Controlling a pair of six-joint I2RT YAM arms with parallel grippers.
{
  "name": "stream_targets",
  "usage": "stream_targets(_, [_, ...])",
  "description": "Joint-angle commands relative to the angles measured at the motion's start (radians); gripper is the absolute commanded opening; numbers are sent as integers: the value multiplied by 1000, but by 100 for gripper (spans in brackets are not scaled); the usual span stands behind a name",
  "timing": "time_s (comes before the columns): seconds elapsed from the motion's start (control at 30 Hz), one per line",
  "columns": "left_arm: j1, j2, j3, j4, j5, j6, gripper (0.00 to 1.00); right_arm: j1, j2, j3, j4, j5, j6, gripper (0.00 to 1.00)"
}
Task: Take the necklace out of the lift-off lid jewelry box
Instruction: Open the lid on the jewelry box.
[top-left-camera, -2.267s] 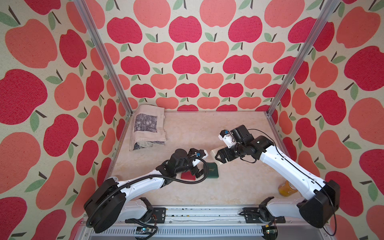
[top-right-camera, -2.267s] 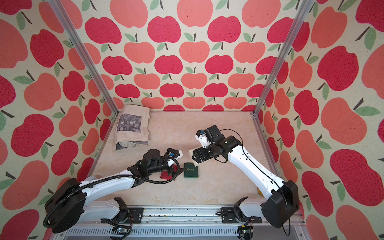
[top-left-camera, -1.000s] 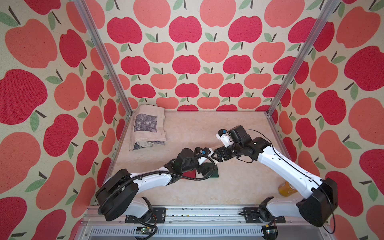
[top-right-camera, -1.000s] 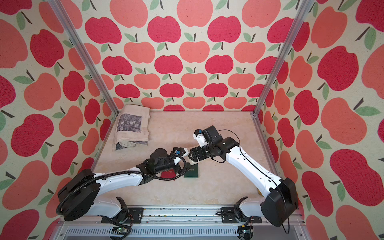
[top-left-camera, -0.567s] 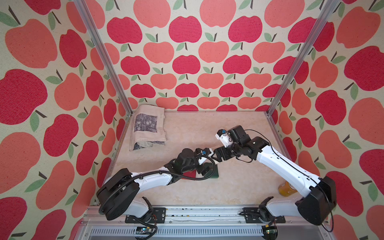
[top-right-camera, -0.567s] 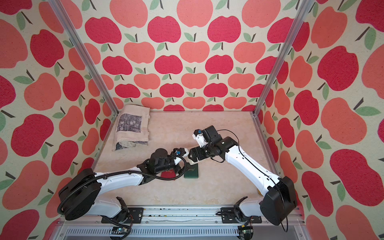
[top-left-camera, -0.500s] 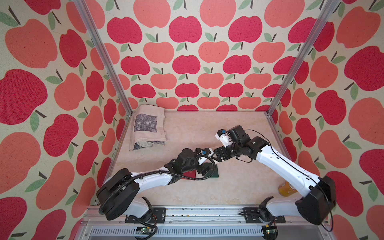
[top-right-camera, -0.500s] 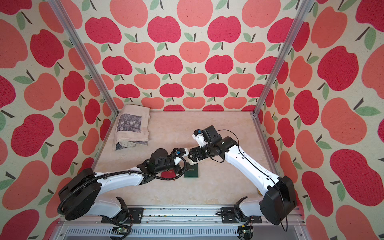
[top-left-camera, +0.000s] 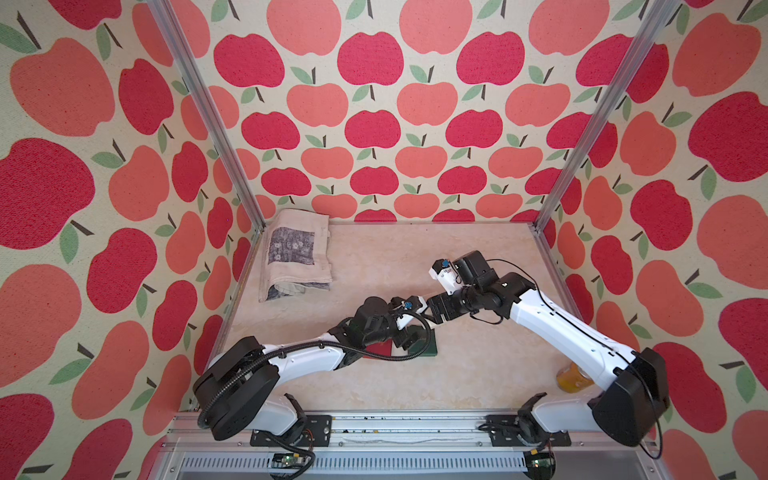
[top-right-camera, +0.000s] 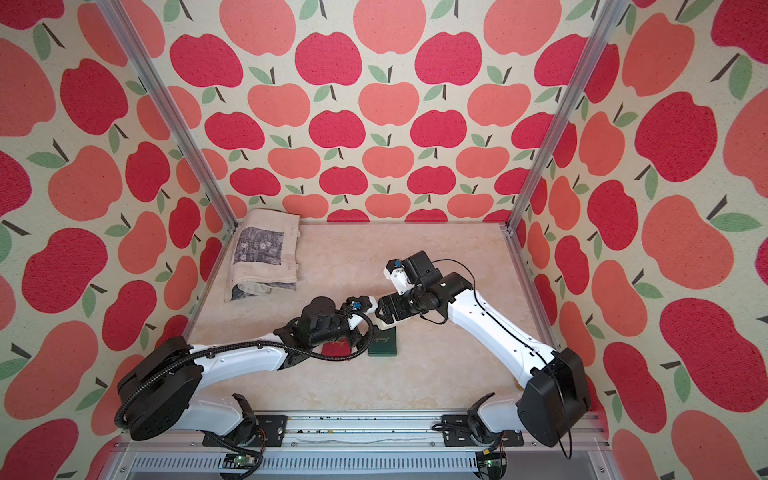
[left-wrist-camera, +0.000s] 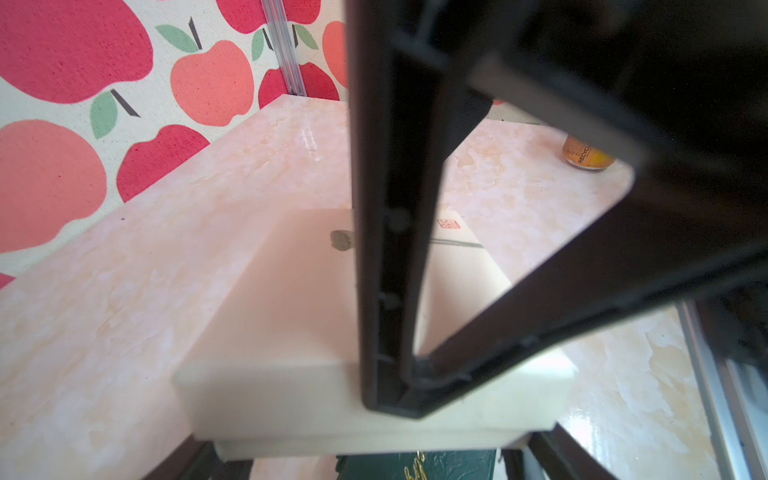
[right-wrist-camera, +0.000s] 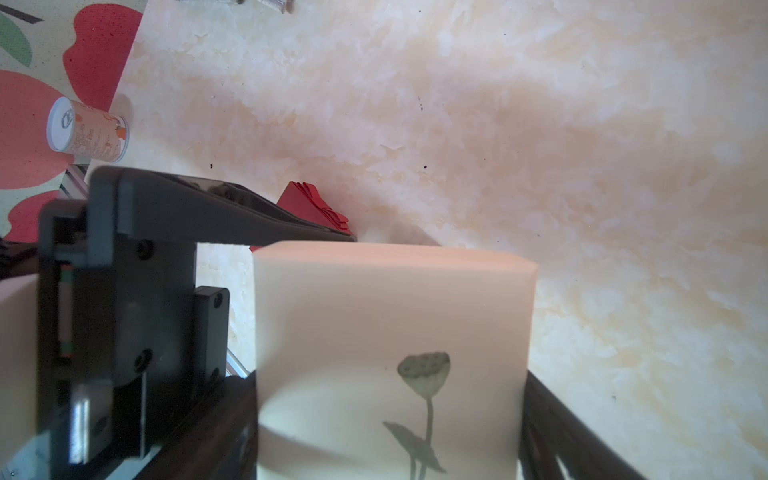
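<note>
The task looks to be at an early stage. The cream jewelry box (right-wrist-camera: 390, 324), printed with a lotus seed pod, is up off the marble-look table (top-left-camera: 415, 386). Its lid (left-wrist-camera: 291, 291) appears to be on, with a seam showing just under the top slab in the left wrist view. No necklace is visible anywhere, so I judge that it lies inside. The right gripper (right-wrist-camera: 388, 395) has the box clamped across its width, with a dark finger flat against each side. It carries the box in the air near the middle of the frame in both top views, where the two arms meet and largely hide it. The left gripper (left-wrist-camera: 372, 442) faces the box from the other end with its jaws wide, one finger on each side of the near end. Whether they press on it I cannot tell. Under the held box, a dark green box (top-right-camera: 382, 344) with gold script lies on the table, and a red box (top-right-camera: 337, 348) sits close beside it. Both are probably decoys. A folded cloth bag (top-left-camera: 297, 257) lies at the table's upper left corner. A drink can (top-left-camera: 575, 376) stands at its lower right, partly behind the right arm. The lid has yet to be pulled off the base and set down, and the necklace lifted out.
</note>
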Motion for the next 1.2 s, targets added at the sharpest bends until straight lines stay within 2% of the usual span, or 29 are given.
stream_targets(0.0, [-6,6,34,-9,27,21,70,7,11,-8,-4,-31,7,85])
stream_targets(0.07, [-6,7,33,-12,26,26,68,8,10,-4,-10,-34,5,92])
stream_targets(0.17, [-6,2,25,-4,29,27,67,7,5,-1,-15,-35,-1,95])
stream_targets(0.23, [-6,1,22,-4,29,29,67,7,4,1,-18,-42,-5,95])
stream_targets(0.43, [-6,11,27,-21,42,34,66,5,-9,22,-33,-64,-17,86])
stream_targets(0.83, [-4,-18,-1,-31,67,40,65,-64,-76,91,-95,-204,-47,87])
stream_targets(1.17, [-4,-27,-5,-21,63,44,64,-123,-83,98,-117,-200,-64,87])
